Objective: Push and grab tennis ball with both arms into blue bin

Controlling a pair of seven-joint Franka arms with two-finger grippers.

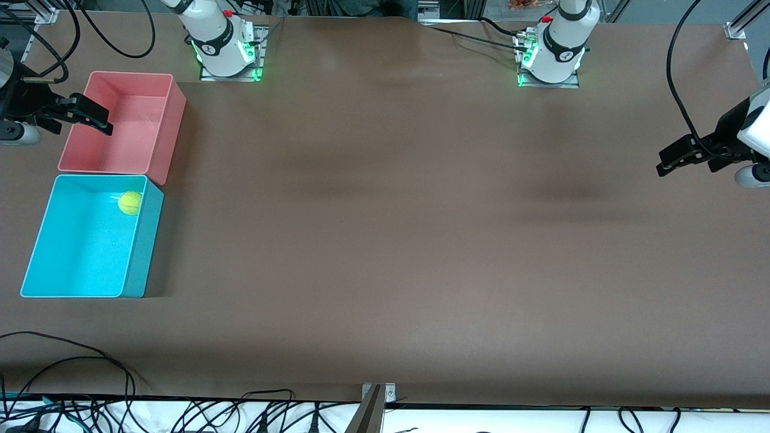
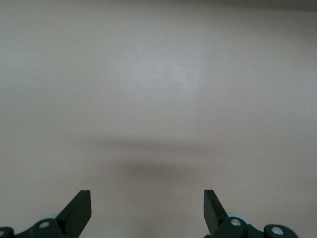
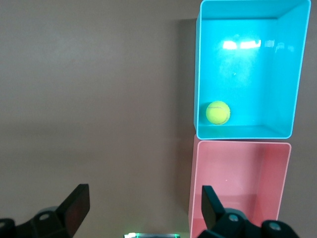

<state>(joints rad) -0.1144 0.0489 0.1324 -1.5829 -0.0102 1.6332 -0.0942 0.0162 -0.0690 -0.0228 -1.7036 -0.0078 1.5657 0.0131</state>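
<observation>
Brown bench [image 1: 385, 240]: your tennis ball [image 1: 130, 202] already lies inside the blue bin [image 1: 36, 260]. Left hand [image 1: 677, 159] and right hand [image 1: 90, 114] hover apart, spread, empty; nothing remains.

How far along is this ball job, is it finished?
It looks finished. The tennis ball lies inside the blue bin, in the corner nearest the pink bin. Nothing is in hand: the right gripper hangs open over the pink bin, and the left gripper waits open over bare table at its own end. Nothing visible remains.
</observation>
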